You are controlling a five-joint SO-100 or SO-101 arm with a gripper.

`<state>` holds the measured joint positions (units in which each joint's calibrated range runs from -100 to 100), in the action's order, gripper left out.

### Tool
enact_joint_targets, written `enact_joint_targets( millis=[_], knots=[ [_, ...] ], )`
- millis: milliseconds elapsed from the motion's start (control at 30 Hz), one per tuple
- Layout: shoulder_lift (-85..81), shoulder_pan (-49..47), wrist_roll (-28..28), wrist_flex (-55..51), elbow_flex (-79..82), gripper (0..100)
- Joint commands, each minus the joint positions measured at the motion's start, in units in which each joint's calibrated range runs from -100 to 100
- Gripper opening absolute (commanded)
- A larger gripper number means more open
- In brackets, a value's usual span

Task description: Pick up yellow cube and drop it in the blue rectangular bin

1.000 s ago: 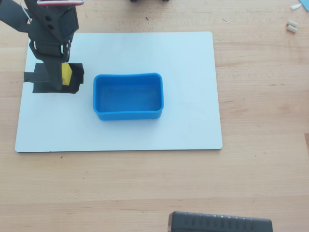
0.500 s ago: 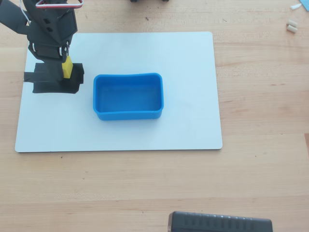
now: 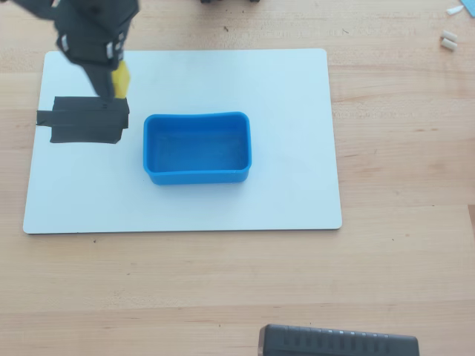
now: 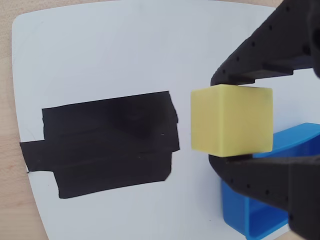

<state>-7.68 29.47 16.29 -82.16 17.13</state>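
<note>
Gripper [image 4: 232,122] clamped on small bright yellow solid cube [image 4: 231,119], lifted clear for carrying. Just beyond, flat black tape patch [image 4: 102,142] on white rectangular board [image 4: 100,50]. Farther off to one side, bright blue shallow plastic bin [image 3: 197,147], empty, awaiting drop.

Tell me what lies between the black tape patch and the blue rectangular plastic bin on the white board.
Nothing: in the overhead view only bare white board separates the black tape patch from the blue rectangular plastic bin.
</note>
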Motion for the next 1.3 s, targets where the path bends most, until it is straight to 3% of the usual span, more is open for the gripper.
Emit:
enact_joint_targets(
  millis=[0, 300, 667, 900, 1133, 1267],
  knots=[
    [-8.8, -5.2, -2.4, -4.0, -4.8, 16],
    [-13.0, -20.5, -7.5, -0.4, 1.5, 16],
    [-8.9, -18.7, -7.1, 16.8, 13.1, 19],
    [-10.7, -17.8, -7.1, 16.8, 15.0, 34],
    [-23.9, -18.9, -7.5, 9.7, 16.6, 32],
    [-31.9, -20.5, -7.5, 5.4, 18.8, 18]
  ],
)
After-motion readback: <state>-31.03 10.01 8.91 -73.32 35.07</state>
